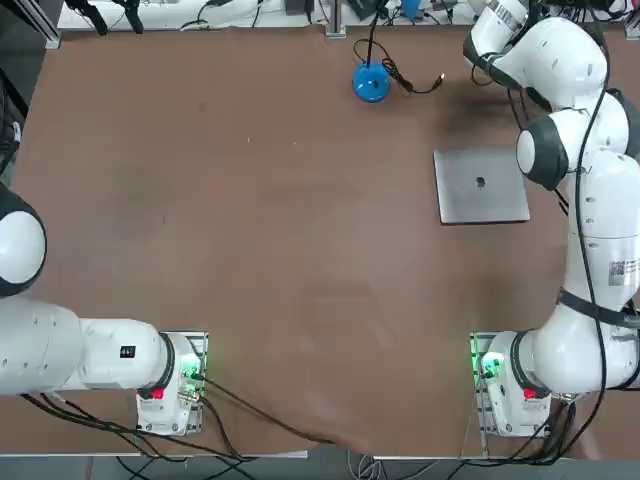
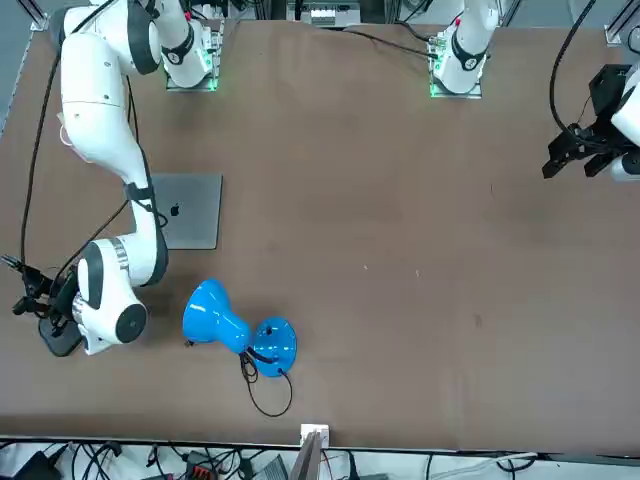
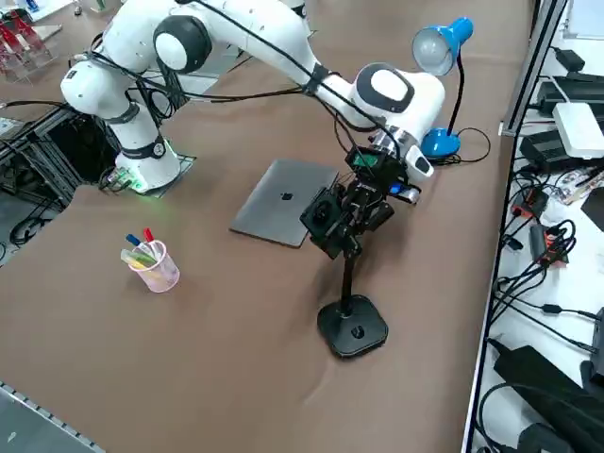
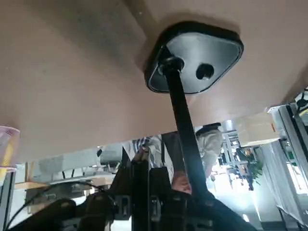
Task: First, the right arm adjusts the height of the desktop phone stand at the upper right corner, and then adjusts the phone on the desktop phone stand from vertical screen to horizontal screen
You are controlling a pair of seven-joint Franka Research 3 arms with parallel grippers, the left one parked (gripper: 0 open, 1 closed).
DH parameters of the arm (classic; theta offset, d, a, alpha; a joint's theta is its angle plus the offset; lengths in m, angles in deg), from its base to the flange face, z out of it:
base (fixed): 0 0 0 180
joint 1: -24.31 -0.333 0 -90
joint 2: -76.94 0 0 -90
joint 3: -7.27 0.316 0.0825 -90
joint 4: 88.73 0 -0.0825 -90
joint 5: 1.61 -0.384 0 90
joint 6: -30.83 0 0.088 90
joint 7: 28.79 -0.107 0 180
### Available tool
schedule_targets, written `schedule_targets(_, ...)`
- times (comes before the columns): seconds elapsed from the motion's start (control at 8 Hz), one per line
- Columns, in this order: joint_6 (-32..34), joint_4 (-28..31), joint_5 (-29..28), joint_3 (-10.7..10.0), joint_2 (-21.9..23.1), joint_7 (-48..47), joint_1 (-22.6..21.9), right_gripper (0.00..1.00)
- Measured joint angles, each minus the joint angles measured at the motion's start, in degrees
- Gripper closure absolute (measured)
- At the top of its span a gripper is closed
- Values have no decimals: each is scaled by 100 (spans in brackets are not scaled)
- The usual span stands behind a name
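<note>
The desktop phone stand has a rounded black base (image 3: 354,328) and a thin black pole (image 3: 347,274), and stands near the table's right edge. No phone shows at the pole's top. My right gripper (image 3: 370,206) holds the stand by the top of its pole. In the front view the base (image 2: 58,338) shows beside the arm's wrist, and the gripper (image 2: 38,298) is above it. The wrist view looks down the pole (image 4: 180,115) to the base (image 4: 195,55). From overhead the right arm (image 1: 560,60) hides the stand.
A closed grey laptop (image 3: 283,203) lies just beside the stand. A blue desk lamp (image 3: 439,47) with its cable stands farther along the same edge. A clear cup of pens (image 3: 151,264) sits towards the arm's base. Cables and boxes (image 3: 557,123) crowd the shelf past the table edge.
</note>
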Motion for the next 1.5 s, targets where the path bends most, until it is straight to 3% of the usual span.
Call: schedule_targets(1.5, -476, -389, -1328, 19, 306, 23, 357, 83)
